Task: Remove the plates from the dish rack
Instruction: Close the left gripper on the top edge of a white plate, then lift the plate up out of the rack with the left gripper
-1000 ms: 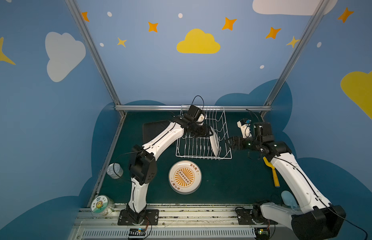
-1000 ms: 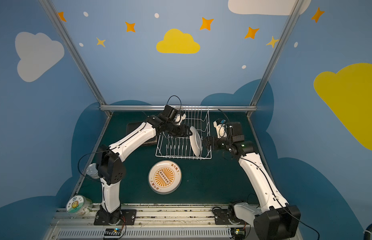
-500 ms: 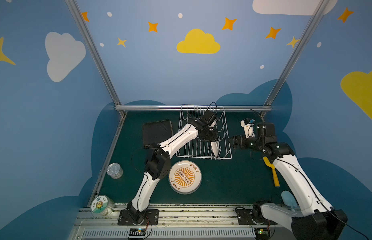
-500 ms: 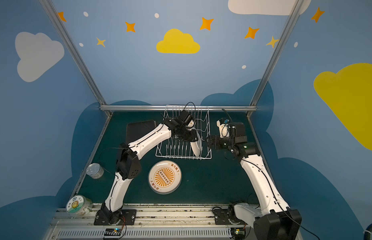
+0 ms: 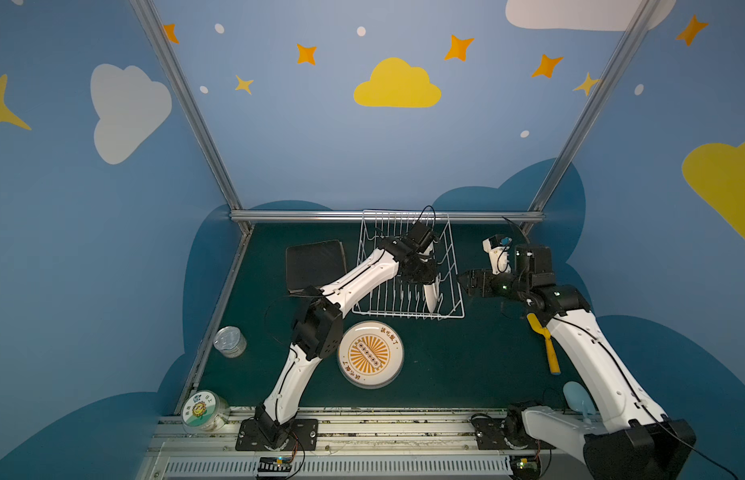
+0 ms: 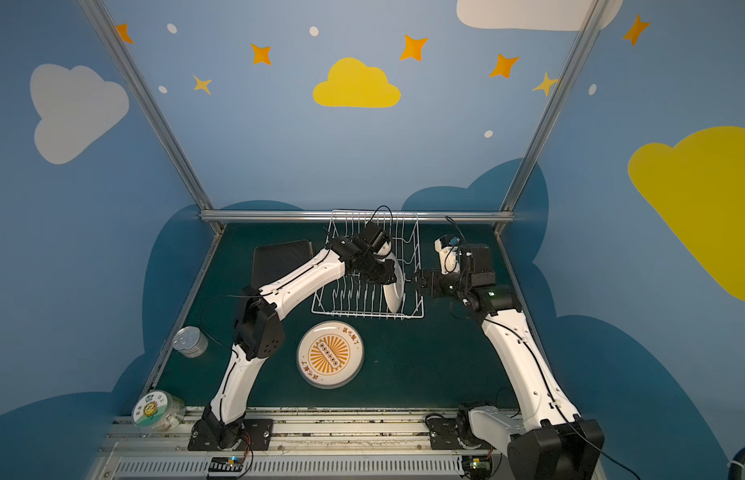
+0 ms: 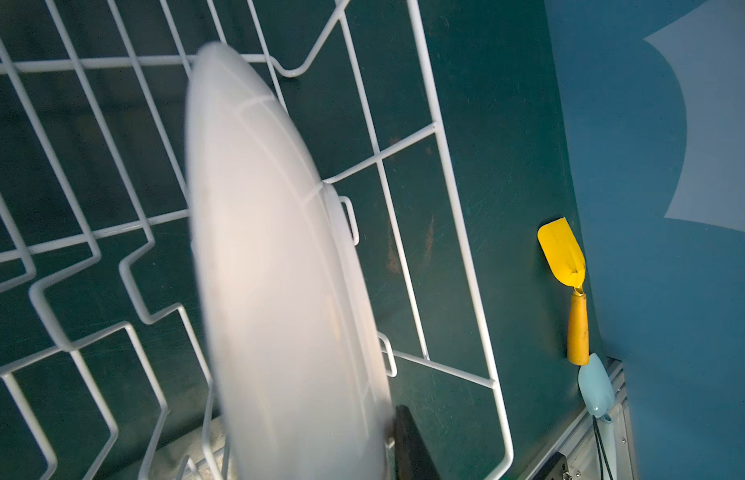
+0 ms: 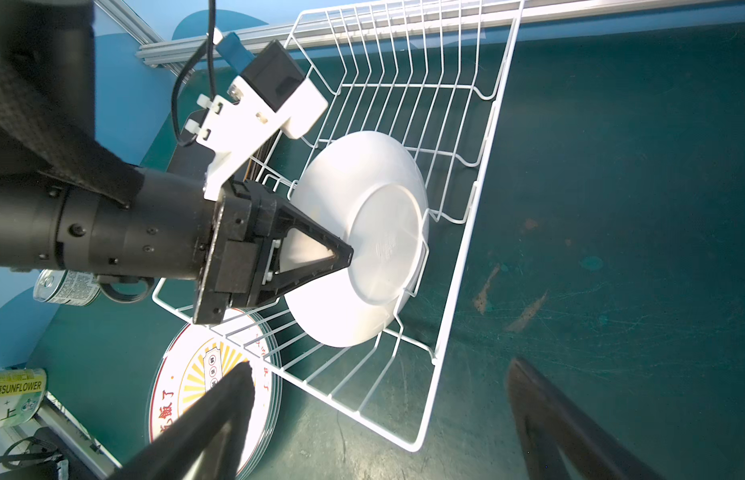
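Right wrist view: left gripper (image 8: 341, 254) pinches the rim of the upright white plate (image 8: 383, 249) inside the dish rack (image 8: 470, 224); right gripper (image 8: 379, 365) gapes empty just beside the rack. Lifted askew, the plate in that gripper could snag tines (image 8: 412, 286), dragging the rack or slipping free.

**Where things lie**

A round white plate (image 5: 431, 296) stands on edge in the right end of the white wire dish rack (image 5: 387, 304). A round cream sunburst-printed plate (image 5: 371, 354) lies just near of it, a black square plate (image 5: 316, 264) left, a yellow spatula (image 5: 548, 347) right.
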`<state>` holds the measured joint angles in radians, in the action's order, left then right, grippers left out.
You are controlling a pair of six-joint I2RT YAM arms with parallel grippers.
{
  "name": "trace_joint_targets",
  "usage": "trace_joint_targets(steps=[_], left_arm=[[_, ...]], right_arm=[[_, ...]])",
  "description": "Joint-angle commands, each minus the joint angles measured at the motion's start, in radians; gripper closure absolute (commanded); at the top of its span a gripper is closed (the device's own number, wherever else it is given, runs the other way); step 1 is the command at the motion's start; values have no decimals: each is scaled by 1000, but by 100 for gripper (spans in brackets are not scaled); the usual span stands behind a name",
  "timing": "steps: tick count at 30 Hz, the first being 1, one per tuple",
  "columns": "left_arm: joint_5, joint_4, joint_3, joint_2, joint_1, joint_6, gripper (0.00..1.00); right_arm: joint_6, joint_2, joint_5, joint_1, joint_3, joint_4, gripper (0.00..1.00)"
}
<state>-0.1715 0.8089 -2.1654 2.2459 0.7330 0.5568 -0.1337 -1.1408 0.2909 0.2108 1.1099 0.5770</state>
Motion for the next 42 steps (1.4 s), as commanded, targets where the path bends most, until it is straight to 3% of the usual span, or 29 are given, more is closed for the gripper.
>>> trace_joint_targets(steps=[1, 9, 16, 32, 42], left_arm=[[51, 38, -11, 8, -14, 5, 84], [-55, -66, 82, -8, -30, 106, 97], [-199, -268, 208, -45, -59, 216, 97], [-294, -338, 123, 11, -67, 286, 97], [-318, -247, 45, -28, -75, 232, 97]], right_arm=[[-3, 10, 1, -2, -1, -26, 6], [-7, 1, 7, -3, 7, -29, 6], [-7, 5, 5, -3, 7, -31, 6], [-10, 7, 6, -3, 1, -32, 6], [-22, 12, -9, -5, 13, -27, 6]])
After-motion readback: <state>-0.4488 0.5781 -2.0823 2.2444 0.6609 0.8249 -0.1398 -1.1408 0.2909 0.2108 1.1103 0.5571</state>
